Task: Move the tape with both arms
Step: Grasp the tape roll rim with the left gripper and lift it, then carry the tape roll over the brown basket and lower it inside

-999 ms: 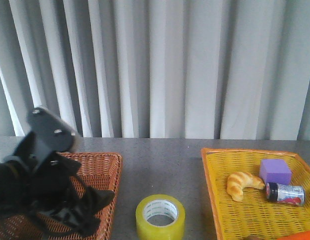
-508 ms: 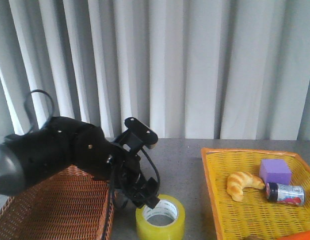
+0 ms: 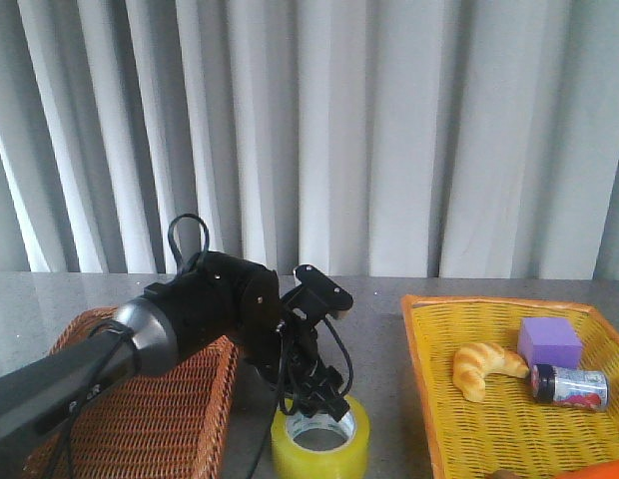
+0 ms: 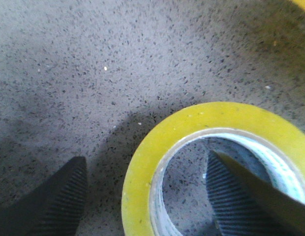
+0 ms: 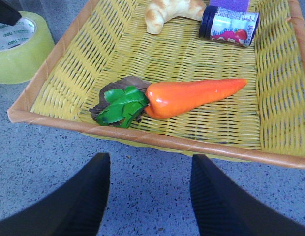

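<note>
The yellow tape roll (image 3: 320,437) lies flat on the grey table between the two baskets. It also shows in the left wrist view (image 4: 142,167) and in the right wrist view (image 5: 17,51). My left gripper (image 3: 311,407) is open and straddles the roll's wall: one finger (image 4: 236,196) is inside the core, the other finger (image 4: 59,194) is outside on the table. My right gripper (image 5: 150,196) is open and empty over bare table, just in front of the yellow basket (image 5: 142,140). It does not show in the front view.
A brown wicker basket (image 3: 140,419) stands at the left. The yellow basket (image 3: 419,379) at the right holds a croissant (image 3: 484,367), a purple block (image 3: 549,342), a small jar (image 3: 569,386) and a toy carrot (image 5: 192,96). A grey curtain hangs behind.
My left arm has swung from above the brown basket to the right and down onto the tape roll. The roll has not moved.
</note>
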Tool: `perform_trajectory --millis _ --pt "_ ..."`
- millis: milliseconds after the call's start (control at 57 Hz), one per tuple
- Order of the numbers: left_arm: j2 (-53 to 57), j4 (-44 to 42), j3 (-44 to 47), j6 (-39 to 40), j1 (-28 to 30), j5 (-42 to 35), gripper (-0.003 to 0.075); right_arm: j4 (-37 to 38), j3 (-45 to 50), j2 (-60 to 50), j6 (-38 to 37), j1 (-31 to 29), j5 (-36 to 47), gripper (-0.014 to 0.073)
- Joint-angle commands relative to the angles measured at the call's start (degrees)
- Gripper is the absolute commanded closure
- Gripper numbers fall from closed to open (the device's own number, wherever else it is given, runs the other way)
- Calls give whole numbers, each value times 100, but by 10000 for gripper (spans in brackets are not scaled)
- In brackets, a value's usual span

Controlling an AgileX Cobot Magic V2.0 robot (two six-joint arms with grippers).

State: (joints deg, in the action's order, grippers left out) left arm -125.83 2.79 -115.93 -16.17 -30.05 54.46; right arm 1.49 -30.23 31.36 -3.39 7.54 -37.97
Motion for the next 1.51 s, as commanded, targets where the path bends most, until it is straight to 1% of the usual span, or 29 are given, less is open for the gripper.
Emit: perform_trajectory --millis 0,210,316,403,526,649,771,1034,1262,1367,1490 --pt "140 -97 -325 52 -41 -50 258 23 -145 17 27 -35 354 229" --pt "-92 -142 -351 56 -41 70 260 23 -145 17 6 -35 355 229" --pt "-115 -138 -353 56 -41 142 284 23 -145 17 6 -35 355 229" --pt "-98 -138 -353 56 -41 154 329 23 -145 17 6 -35 355 229" --pt "-98 -135 -366 56 -41 176 418 23 -145 17 6 -35 355 229" --pt "-64 -97 -366 58 -41 221 488 23 -145 17 6 -35 355 229" --pt "53 -97 -366 58 -41 236 529 23 -145 17 6 -35 355 229" --pt "579 -97 -366 207 -41 235 539 23 -145 17 6 -35 355 229" --pt "1224 -103 -366 208 -14 415 539 23 -145 17 6 -35 355 229" --pt "1557 -119 -366 208 89 651 539 23 -145 17 6 -35 355 229" --pt "1911 -134 -366 325 382 1031 539 23 -145 17 6 -35 355 229"
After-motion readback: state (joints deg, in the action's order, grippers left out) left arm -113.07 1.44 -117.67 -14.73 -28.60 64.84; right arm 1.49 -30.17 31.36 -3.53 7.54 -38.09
